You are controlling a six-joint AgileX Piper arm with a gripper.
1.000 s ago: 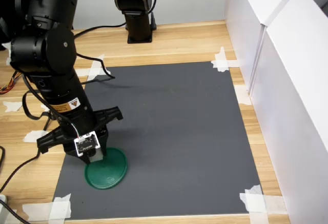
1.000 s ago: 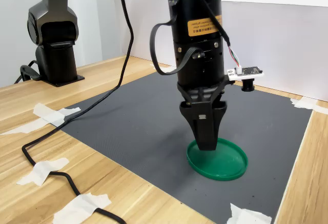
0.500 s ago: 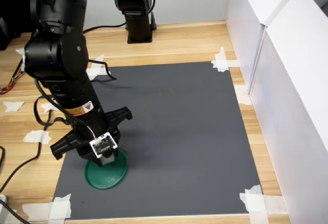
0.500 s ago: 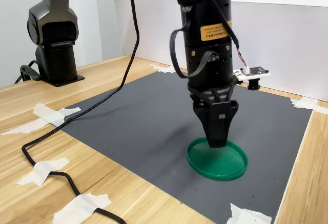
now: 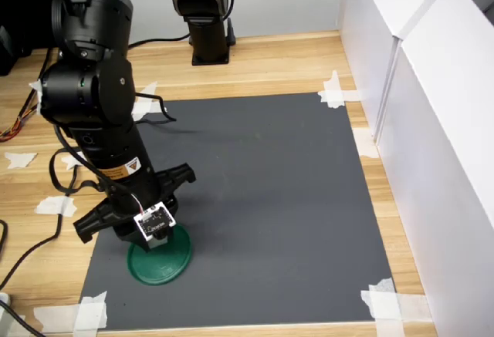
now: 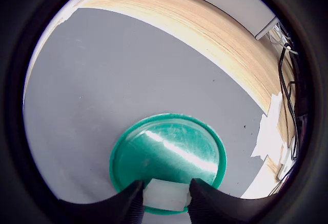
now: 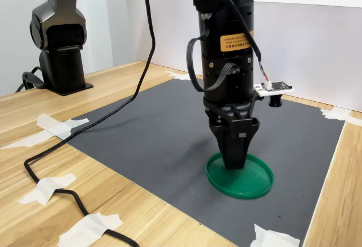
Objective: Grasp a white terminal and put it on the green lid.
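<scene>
The green lid [image 5: 160, 255] [image 7: 240, 177] [image 6: 169, 157] lies flat on the grey mat near its front left corner in the first exterior view. My gripper [image 7: 233, 165] [image 6: 165, 196] points straight down over the lid, its tips low over the lid's surface. In the wrist view the white terminal [image 6: 165, 195] sits clamped between the two dark fingers [image 6: 128, 203], just above the lid's near rim. The gripper is shut on it. In the second exterior view the terminal is hidden by the fingers.
A grey mat [image 5: 255, 190] is taped to the wooden table. A second black arm base [image 5: 207, 21] stands at the back. White walls [image 5: 417, 106] rise along the first exterior view's right. A black cable [image 7: 85, 128] trails across the table and mat.
The arm shifted sideways over the lid, then came lower, bringing the fingertips down toward the lid's surface. The grip on the terminal has not changed.
</scene>
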